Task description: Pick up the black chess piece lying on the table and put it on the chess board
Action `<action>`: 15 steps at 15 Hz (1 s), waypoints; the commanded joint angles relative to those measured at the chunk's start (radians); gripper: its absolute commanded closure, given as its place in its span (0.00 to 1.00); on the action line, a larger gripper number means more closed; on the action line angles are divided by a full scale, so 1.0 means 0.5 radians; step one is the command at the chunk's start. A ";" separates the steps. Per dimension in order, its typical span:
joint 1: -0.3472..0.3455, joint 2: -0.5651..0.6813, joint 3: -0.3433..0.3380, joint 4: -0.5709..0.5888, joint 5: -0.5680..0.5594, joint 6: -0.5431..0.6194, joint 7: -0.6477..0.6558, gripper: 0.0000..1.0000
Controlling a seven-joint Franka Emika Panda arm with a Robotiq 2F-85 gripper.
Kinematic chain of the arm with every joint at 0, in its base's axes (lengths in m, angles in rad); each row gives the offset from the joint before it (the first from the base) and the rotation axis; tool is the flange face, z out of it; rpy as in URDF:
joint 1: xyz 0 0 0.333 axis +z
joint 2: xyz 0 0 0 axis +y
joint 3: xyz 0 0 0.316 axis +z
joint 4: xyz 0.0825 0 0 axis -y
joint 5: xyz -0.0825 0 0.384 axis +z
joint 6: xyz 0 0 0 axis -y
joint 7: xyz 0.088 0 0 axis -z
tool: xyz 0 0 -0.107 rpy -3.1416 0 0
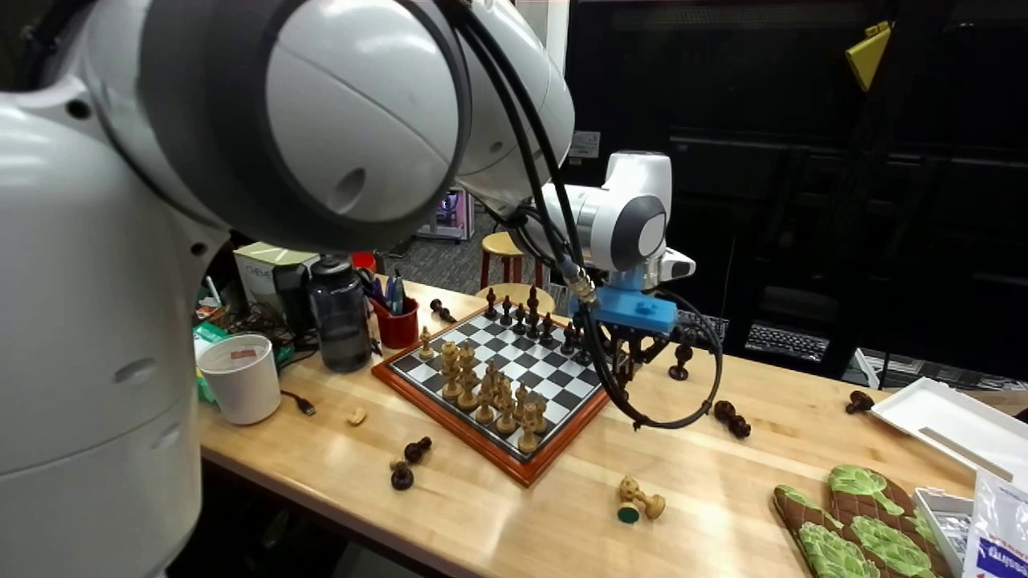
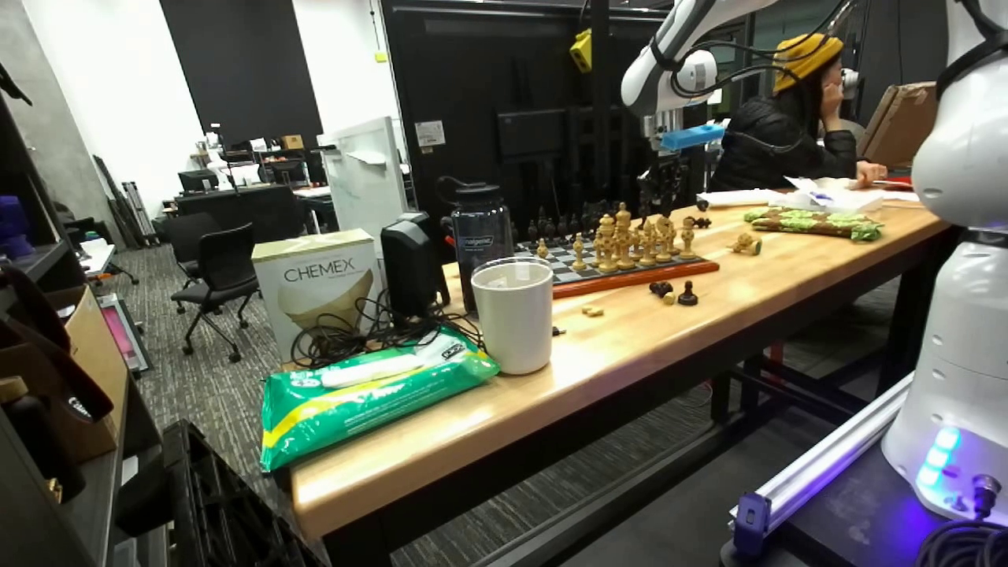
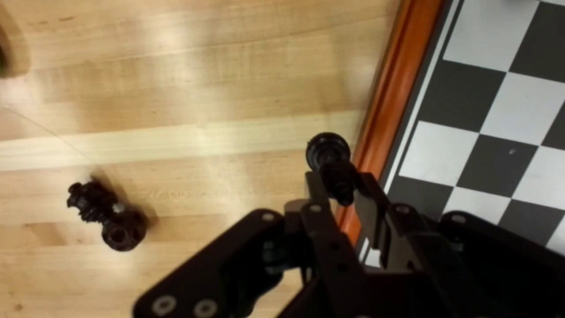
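Observation:
The chess board [image 1: 462,429] stands on the table with light and dark pieces on it. Its frame [image 3: 393,101] runs down the right of the wrist view, and it shows in an exterior view [image 2: 646,279]. My gripper [image 3: 340,177] is over the table beside the frame. Its fingertips close on both sides of a black chess piece [image 3: 328,149], whose wide base points away from the palm. I cannot tell whether the base touches the table. The gripper shows in both exterior views [image 1: 623,365] [image 2: 658,201]. Another black piece [image 3: 106,216] lies on the table [image 1: 732,420].
A black piece [image 1: 679,363] stands upright behind the gripper. More black pieces [image 1: 416,449] and light pieces [image 1: 641,499] lie about the table. A red pen cup [image 1: 397,325], dark bottle [image 1: 339,321] and white cup [image 1: 243,381] stand past the board. Oven mitts [image 1: 871,518] lie opposite.

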State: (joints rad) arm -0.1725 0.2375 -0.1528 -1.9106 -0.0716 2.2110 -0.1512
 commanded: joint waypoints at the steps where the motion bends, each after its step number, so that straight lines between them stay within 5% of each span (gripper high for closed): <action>1: 0.026 0.052 0.042 0.161 -0.021 -0.075 -0.048 0.94; 15: 0.012 0.446 0.122 0.705 0.012 -0.216 -0.213 0.94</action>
State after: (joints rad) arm -0.1555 0.4283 -0.1083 -1.6226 -0.0704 2.1444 -0.2281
